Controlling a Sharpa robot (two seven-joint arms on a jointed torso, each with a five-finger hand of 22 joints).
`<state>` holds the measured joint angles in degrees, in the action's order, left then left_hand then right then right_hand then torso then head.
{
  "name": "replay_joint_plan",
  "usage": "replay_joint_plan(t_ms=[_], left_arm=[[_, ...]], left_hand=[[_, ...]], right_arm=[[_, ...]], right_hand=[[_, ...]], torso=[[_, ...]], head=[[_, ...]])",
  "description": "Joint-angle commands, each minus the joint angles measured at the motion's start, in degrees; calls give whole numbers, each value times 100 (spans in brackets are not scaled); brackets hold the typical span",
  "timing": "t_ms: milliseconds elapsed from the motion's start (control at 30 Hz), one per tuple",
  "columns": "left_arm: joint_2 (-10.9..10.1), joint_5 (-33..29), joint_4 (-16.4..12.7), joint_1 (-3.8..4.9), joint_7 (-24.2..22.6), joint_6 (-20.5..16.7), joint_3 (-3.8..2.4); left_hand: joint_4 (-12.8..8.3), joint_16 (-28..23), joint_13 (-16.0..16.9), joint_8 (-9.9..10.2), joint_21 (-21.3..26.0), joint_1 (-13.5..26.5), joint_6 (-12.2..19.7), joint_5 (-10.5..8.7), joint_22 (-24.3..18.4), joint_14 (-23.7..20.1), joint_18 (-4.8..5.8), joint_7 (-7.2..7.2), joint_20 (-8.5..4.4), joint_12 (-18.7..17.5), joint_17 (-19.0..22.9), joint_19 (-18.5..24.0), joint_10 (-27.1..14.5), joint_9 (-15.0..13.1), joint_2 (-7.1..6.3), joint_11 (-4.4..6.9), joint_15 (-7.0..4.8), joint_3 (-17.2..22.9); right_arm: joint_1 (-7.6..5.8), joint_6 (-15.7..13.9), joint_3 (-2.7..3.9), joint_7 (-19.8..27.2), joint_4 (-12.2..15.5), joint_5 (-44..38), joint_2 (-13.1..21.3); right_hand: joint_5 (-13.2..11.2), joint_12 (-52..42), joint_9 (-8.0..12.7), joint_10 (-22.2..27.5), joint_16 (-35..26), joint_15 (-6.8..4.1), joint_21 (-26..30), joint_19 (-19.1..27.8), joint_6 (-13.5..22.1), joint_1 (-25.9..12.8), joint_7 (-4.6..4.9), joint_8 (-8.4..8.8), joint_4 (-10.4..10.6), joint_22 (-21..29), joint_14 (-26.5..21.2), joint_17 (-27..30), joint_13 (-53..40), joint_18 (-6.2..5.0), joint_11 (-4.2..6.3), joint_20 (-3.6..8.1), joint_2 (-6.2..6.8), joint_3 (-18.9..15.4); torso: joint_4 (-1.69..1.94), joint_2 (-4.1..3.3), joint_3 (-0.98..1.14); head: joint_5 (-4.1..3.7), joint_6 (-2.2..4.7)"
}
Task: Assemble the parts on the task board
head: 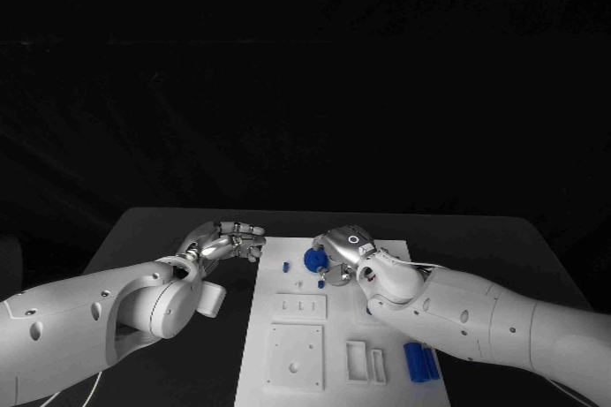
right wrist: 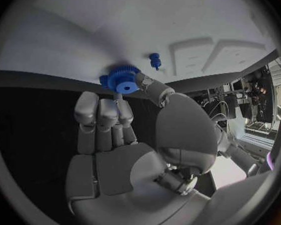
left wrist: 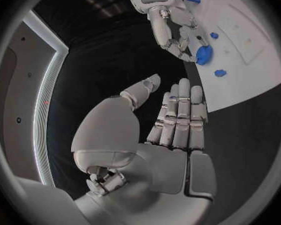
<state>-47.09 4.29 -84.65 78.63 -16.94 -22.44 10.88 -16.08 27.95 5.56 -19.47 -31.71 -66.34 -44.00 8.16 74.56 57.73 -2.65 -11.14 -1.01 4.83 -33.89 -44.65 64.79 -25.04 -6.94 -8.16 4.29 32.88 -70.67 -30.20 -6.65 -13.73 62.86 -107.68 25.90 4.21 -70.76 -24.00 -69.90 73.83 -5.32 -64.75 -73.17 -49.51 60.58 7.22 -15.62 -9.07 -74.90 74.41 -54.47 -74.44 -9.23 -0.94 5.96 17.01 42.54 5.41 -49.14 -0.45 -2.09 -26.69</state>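
Observation:
My right hand (head: pixel 343 253) hovers over the far end of the white task board (head: pixel 296 354) and pinches a blue gear (head: pixel 314 262) between thumb and fingers. In the right wrist view the gear (right wrist: pixel 123 80) sits at the fingertips just above the board (right wrist: pixel 147 25), near a small blue peg (right wrist: pixel 155 60). My left hand (head: pixel 227 244) hangs over the black table just left of the board's far corner, holding nothing. The left wrist view shows its fingers (left wrist: pixel 181 117) stretched out side by side, and beyond them the right hand (left wrist: pixel 168 27) with the gear (left wrist: pixel 203 55).
A small blue peg (head: pixel 285 267) stands on the board's far left part. Two blue cylinders (head: pixel 420 361) lie near the board's near right edge, beside raised white blocks (head: pixel 365 361). A square plate (head: pixel 297 356) with holes occupies the near left.

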Motion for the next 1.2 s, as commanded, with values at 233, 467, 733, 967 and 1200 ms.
replay_joint_plan(t_ms=[233, 467, 733, 967, 1200], left_arm=[[19, -4, 0, 6, -37, 61, -4], [25, -4, 9, 6, -33, 62, -4], [25, -4, 5, 6, -33, 65, -3], [-8, -4, 3, 6, -46, 66, -3], [-48, -4, 10, 7, -79, 83, -6]], left_hand=[[12, -33, -11, 23, -20, 27, 18, -10, -10, -15, -119, -9, -10, -35, -11, 44, 8, 3, -22, -38, 29, 25], [13, -34, -12, 25, -21, 28, 22, -10, -10, -15, -119, -10, -10, -38, -13, 44, 6, 4, -22, -39, 29, 25], [13, -35, -13, 27, -21, 30, 26, -10, -10, -14, -119, -12, -10, -41, -14, 44, 4, 4, -21, -41, 29, 25], [14, -36, -13, 27, -22, 30, 27, -10, -11, -14, -119, -12, -10, -43, -15, 44, 4, 4, -20, -41, 29, 25], [13, -38, -11, 22, -22, 30, 18, -11, -11, -14, -119, -10, -10, -41, -17, 45, 13, 1, -18, -38, 29, 26]], right_arm=[[6, 352, -4, 156, -36, 421, 5], [5, 381, -4, 194, -70, 553, 6], [5, 431, -3, 224, -86, 677, 23], [-2, -207, 85, 774, 146, 1296, 287], [-81, -327, 421, 1869, 476, 2625, 796]], right_hand=[[2816, 25, -12, -6, -69, -194, -1, -15, 257, 117, -202, 57, -206, -73, 10, -49, -6, -577, 204, 26, -297, 344], [3191, -2, -48, -36, -84, -200, 1, -15, 249, 15, -203, -7, -311, -77, 15, -85, -35, -577, 209, 24, -519, 586], [3164, -32, -68, -53, -95, -211, -22, -21, 268, -350, -216, -60, -386, -90, 22, -145, -70, -577, 220, 23, -831, 1192], [2572, -64, -84, -90, -97, -200, -34, -89, 284, -376, -195, -89, -402, -70, 46, -170, -91, -577, 205, 74, -734, 1176], [934, -94, -133, -93, -106, -64, -10, -125, 261, -291, -30, -157, -263, -47, 62, -195, -119, -577, 52, 145, -320, 491]], torso=[[-5, -2, 0], [-1, -1, 1], [-4, 1, 2], [-17, 5, 6], [-47, 10, 11]], head=[[3, -17], [-3, -15], [-3, -15], [-5, 8], [-5, 46]])
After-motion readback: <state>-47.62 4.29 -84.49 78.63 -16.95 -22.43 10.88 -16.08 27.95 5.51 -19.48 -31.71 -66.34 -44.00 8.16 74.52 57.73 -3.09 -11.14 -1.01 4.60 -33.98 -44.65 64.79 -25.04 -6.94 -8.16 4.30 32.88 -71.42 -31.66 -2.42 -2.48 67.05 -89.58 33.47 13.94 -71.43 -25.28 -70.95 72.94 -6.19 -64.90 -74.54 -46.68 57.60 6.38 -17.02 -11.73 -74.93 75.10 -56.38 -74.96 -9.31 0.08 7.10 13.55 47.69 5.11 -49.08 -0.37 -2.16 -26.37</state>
